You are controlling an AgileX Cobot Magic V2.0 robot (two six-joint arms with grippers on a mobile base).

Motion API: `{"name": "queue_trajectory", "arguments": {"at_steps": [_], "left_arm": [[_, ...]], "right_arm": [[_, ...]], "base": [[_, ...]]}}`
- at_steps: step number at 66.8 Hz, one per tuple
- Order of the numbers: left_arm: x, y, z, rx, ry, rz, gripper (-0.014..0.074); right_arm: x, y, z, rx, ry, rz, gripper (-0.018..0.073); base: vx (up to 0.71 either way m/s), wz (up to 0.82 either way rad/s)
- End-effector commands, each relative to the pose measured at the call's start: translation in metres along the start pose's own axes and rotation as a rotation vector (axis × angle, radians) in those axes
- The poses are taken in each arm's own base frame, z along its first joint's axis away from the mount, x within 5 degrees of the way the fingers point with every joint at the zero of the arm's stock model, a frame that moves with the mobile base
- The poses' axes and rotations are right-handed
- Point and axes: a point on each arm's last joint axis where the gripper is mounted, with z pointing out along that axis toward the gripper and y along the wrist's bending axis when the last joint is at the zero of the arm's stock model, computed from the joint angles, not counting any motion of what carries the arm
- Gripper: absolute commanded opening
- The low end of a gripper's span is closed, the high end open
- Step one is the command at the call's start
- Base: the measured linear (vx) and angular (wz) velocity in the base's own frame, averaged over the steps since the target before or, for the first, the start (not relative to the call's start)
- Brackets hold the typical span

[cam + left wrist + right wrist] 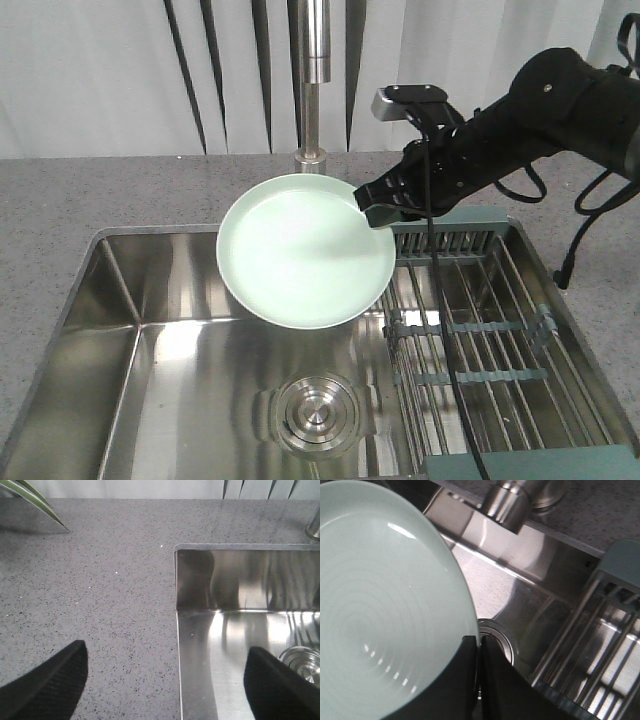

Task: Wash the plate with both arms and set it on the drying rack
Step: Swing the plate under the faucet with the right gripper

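Observation:
The pale mint-green plate (300, 250) hangs tilted over the sink, under the faucet. My right gripper (378, 210) is shut on the plate's right rim; in the right wrist view the plate (385, 615) fills the left side and my right gripper (478, 647) pinches its edge. The drying rack (480, 340) of steel rods lies across the right part of the sink, below and right of the plate. My left gripper (165, 680) is open over the counter at the sink's left edge, holding nothing; its fingertips (55, 680) stand far apart. It does not show in the front view.
The steel sink (180, 380) has a round drain (315, 410) at the bottom middle. A steel faucet (316, 80) rises behind the plate. Grey speckled counter (90, 590) surrounds the sink. Plant leaves (30, 500) show at far left.

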Motion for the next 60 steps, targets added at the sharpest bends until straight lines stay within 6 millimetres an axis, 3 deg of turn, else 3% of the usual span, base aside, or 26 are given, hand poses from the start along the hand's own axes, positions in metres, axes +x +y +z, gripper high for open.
{"name": "queue_trajectory", "arguments": {"at_steps": [1, 10, 22, 47, 60], "left_arm": [[-0.011, -0.001, -0.003, 0.008, -0.075, -0.013, 0.0585], [-0.011, -0.001, -0.003, 0.008, -0.075, -0.013, 0.0585], [-0.011, -0.001, -0.003, 0.008, -0.075, -0.013, 0.0585], [-0.011, -0.001, -0.003, 0.008, -0.075, -0.013, 0.0585], [-0.011, -0.001, -0.003, 0.008, -0.075, -0.013, 0.0585]], "right_arm": [[-0.013, -0.001, -0.037, 0.035, -0.117, 0.017, -0.0001], [-0.002, -0.011, -0.049, 0.067, -0.137, 0.059, -0.0001], [0.027, -0.017, -0.06, 0.104, -0.135, 0.107, -0.0001], [0.072, 0.009, -0.074, 0.093, -0.111, 0.129, -0.0001], [0.079, 0.029, -0.071, 0.062, -0.086, 0.11, -0.0001]], "base": [[0.0, 0.0], [0.0, 0.0], [0.0, 0.0], [0.0, 0.0], [0.0, 0.0]]}}
